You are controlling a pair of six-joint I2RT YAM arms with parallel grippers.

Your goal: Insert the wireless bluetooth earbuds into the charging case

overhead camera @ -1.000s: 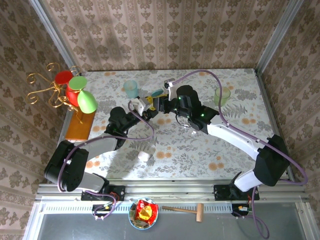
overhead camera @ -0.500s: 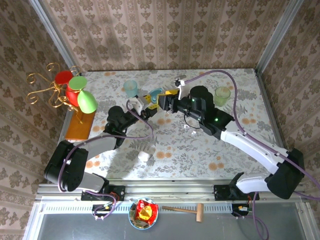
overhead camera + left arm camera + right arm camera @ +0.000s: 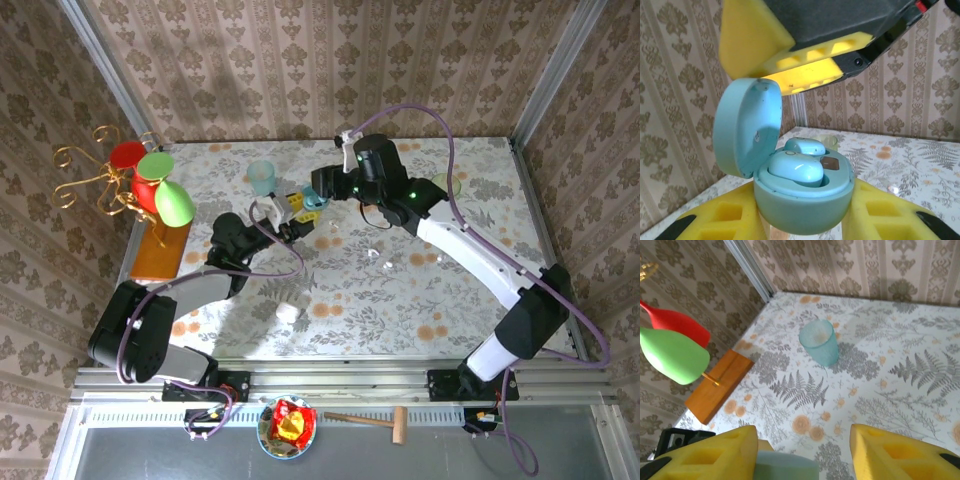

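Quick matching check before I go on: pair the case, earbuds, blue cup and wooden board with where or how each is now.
1 charging case
2 earbuds
3 blue cup
4 wooden board

A upright on the table
B seated in the case
C held lid-open in the left gripper
D flat at the table's left edge

Pairs: 1-C, 2-B, 3-A, 4-D

Charging case (image 3: 786,465) cut by bottom edge, right wrist view.

Left hand (image 3: 290,213) and right hand (image 3: 319,190) meet, seemingly around a blue case (image 3: 311,201).
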